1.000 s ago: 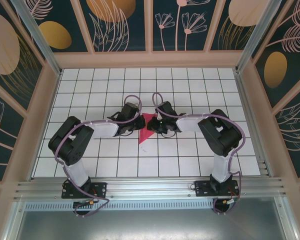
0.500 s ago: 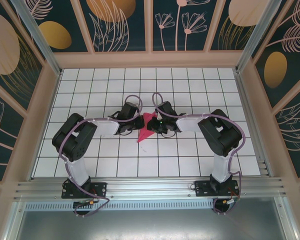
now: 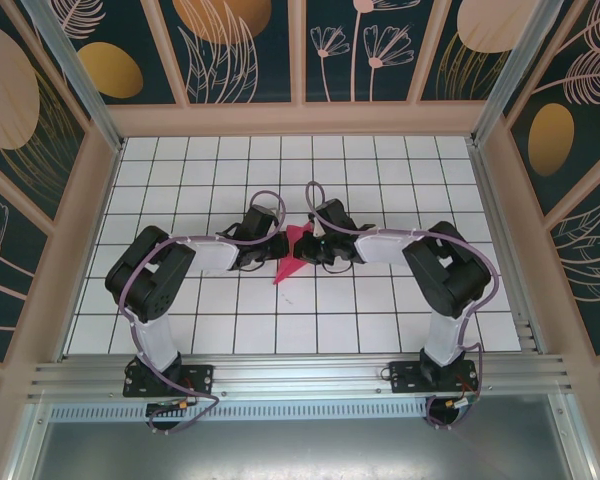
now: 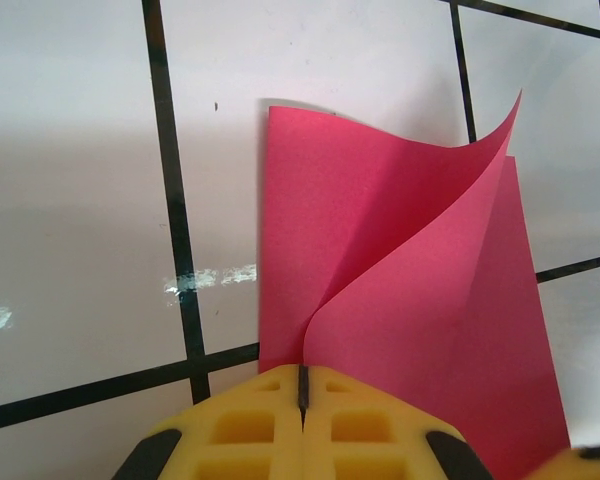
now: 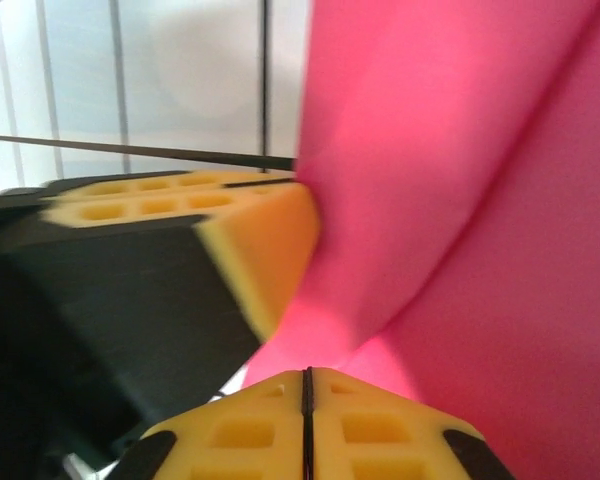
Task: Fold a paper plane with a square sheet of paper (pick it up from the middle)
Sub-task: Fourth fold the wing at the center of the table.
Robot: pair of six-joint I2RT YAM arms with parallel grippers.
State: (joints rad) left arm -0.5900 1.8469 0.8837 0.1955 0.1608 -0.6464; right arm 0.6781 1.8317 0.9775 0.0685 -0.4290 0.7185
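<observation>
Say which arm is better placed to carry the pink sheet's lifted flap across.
Likely right: the right gripper is closing on the curled-up flap of the sheet, while the left gripper, already shut, anchors its edge.

Top view: pink paper (image 3: 292,254) mostly covered by two gripper heads, only small strip and near tip show. Folds too small to tell. Fingertips of left gripper (image 3: 278,246) and right gripper (image 3: 308,248) hidden under own wrists.

Left wrist view: yellow pads (image 4: 250,430) cut off at bottom edge; paper's near part hidden behind them.

Right wrist view: paper blurred, runs off top and right edges. Paper's shape cannot tell. Other yellow pad at left blurred too.
</observation>
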